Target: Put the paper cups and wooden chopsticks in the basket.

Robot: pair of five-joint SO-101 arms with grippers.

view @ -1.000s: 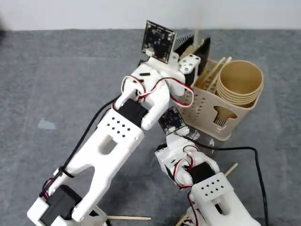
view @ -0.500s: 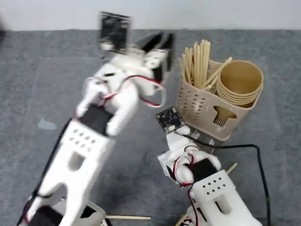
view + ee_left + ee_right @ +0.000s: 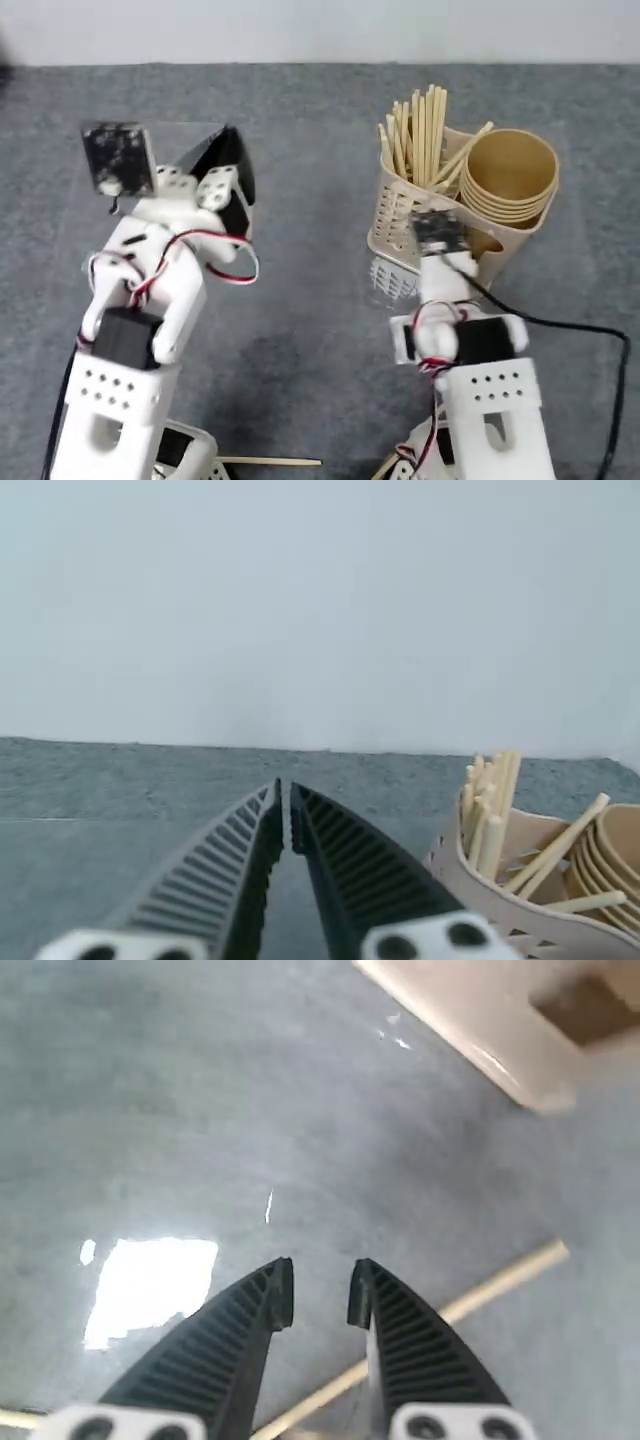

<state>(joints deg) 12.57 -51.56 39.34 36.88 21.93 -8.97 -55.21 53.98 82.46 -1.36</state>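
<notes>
A grey felt-like mat (image 3: 300,330) covered the table, with a plain white wall (image 3: 320,600) behind it. One beige perforated plastic basket (image 3: 400,225) stood at the far right side. In it sat one nested stack of tan paper cups (image 3: 512,172). Roughly five rims showed, though the exact number was hard to tell. Beside the cups, in the same basket, a bundle of pale wooden chopsticks (image 3: 420,130) stood upright and leaning, about a dozen and too crowded to count surely.

Two loose chopsticks lay on the mat at the near edge. One thin stick (image 3: 270,462) was partly in view, and a second stub (image 3: 385,466) was cut off by the arm and the edge.

The left gripper (image 3: 228,165) hung over the mat, well apart from the basket. Its black ribbed fingers (image 3: 240,870) were drawn almost together and held nothing. The right gripper (image 3: 320,1295) pointed down just beside the basket's base, with its fingers slightly spread above a loose chopstick (image 3: 500,1278).
</notes>
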